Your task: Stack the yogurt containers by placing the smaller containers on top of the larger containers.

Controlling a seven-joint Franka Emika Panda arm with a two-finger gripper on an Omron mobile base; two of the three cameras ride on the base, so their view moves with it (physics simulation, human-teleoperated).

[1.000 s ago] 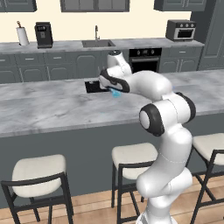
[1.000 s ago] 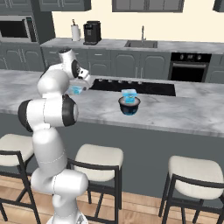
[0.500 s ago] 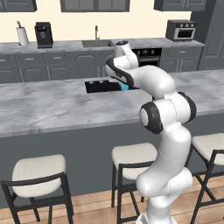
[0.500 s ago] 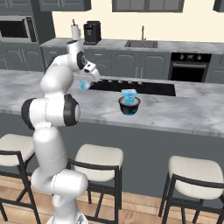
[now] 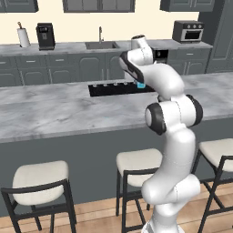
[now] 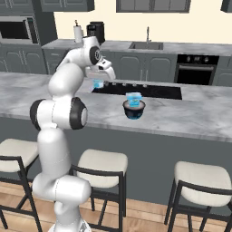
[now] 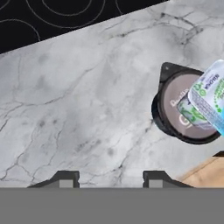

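Arm has swung right over the counter [image 6: 195,113]; gripper [image 6: 99,79] clamped on the cup [image 6: 98,84], nearing the tub [image 6: 133,99].

Grey-veined marble-look island counter [image 6: 190,113] reads smooth, faintly polished. The black glass cooktop [image 5: 113,88] is glossy. The pale blue-and-white plastic yogurt tub [image 6: 133,99] carries a printed foil-like lid. Cream stool cushions [image 6: 100,161] look soft, matt, on dark matt frames.

light: even, bright — render | shadows: faint (soft) | blur: slight pixelation, hand view
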